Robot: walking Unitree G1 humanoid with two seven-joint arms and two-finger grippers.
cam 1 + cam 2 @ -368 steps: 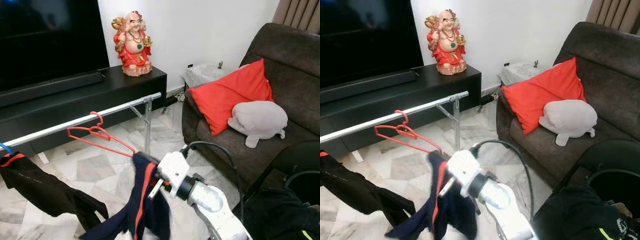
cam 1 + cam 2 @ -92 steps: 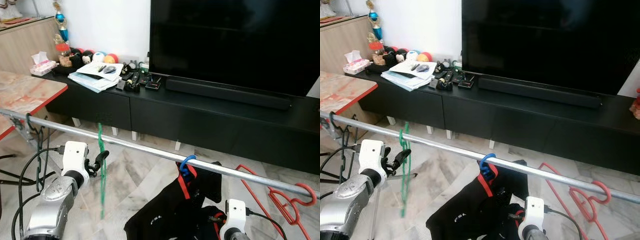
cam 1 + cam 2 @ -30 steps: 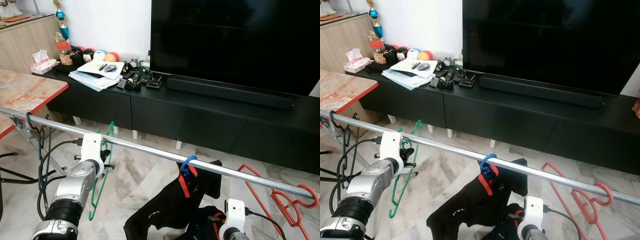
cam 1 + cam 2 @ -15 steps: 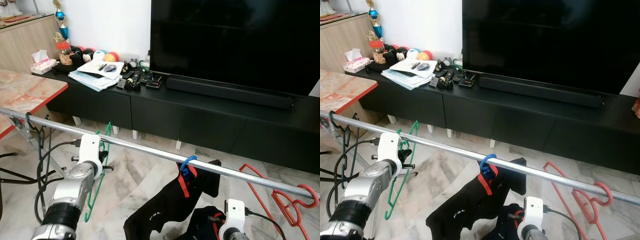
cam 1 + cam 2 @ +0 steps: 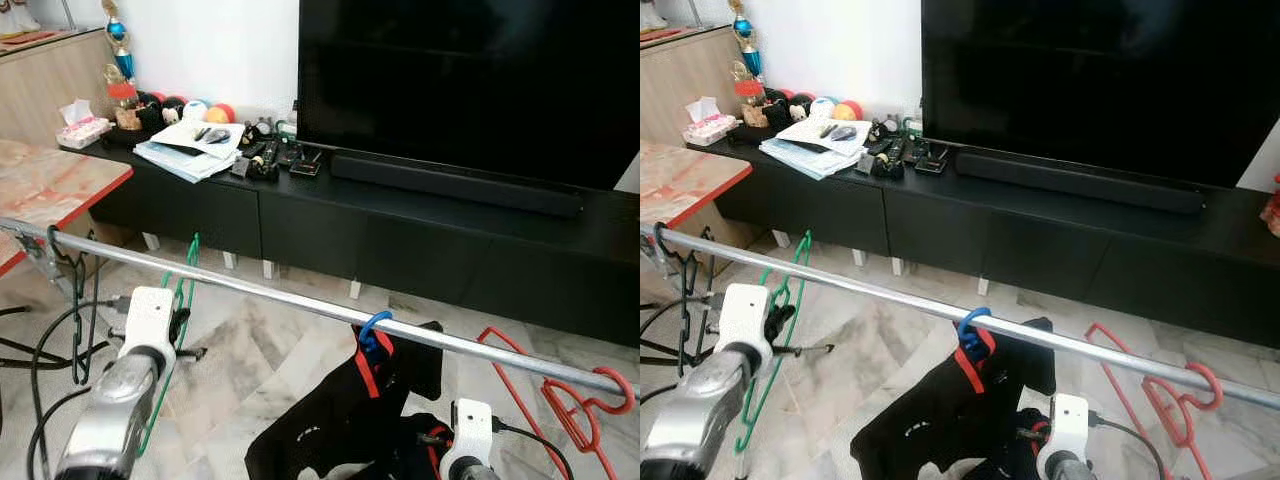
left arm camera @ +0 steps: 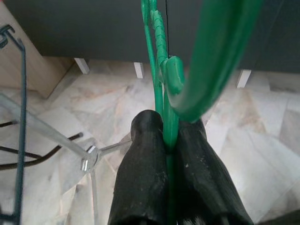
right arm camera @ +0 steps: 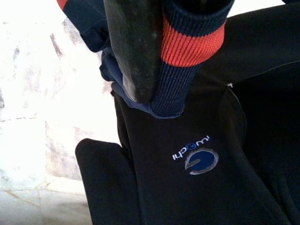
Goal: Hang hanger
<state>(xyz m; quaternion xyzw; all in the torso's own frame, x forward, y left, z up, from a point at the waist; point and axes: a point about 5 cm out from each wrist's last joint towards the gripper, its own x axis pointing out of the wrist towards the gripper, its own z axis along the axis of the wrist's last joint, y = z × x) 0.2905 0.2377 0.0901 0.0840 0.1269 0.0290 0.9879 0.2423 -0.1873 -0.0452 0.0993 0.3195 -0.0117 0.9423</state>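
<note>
The left pincer (image 6: 165, 154) has its two black fingers (image 6: 143, 178) pinched tight on the thin green hanger (image 5: 181, 290), just below the hook. Half a second ago the arm was closer to the silver rail (image 5: 300, 303) with the hanger's hook riding up at the bar; now the arm has dropped back and lower, toward the left end of the rail, and the hanger has come with it. From the head cameras the hook seems to reach up near the rail, but I cannot tell whether it rests over it or merely stands beside it. The hanger's body trails down past the white wrist toward the marble floor (image 5: 250, 350).

Further along the rail, a blue hanger (image 5: 372, 330) carries a black garment (image 5: 345, 410) with red trim, as it did before. A red hanger (image 5: 580, 410) hangs near the right end, unmoved.

The right pincer (image 7: 154, 56) is low, at the bottom of the scene, clamped on a navy cuff with an orange-red stripe (image 7: 187, 42), with dark cloth bearing a small round logo beneath it. That arm is nearly still now.

Behind the rail stands the long black TV cabinet (image 5: 420, 240), with papers (image 5: 185, 150) and small clutter at its left end.
</note>
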